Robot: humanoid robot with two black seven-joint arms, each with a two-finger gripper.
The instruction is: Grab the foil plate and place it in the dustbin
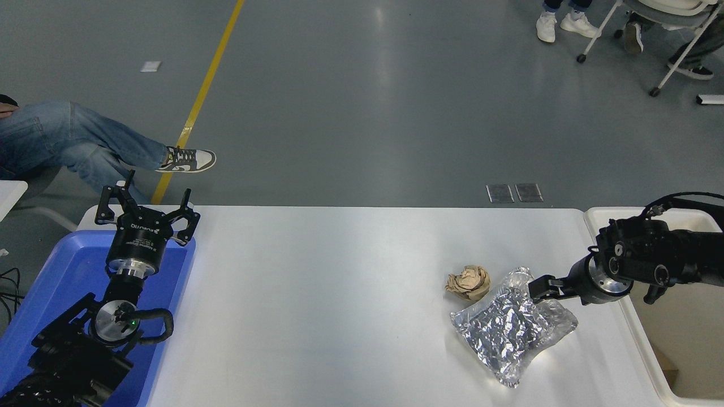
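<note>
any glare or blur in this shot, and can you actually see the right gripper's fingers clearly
Head view: sharp overall, with no obvious motion blur. A soft ceiling-light glare streaks the white table and the grey floor. The foil plate throws bright speckled highlights. The right gripper is black against foil and seen nearly edge-on, so whether it is open or shut is unreadable. The left gripper is crisp.

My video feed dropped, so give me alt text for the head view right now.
The right gripper reaches low from the right, at the far edge of the foil plate lying on the white table. A crumpled brown paper ball sits beside the plate, the dustbin at right; the left gripper is parked over a blue tray.
</note>
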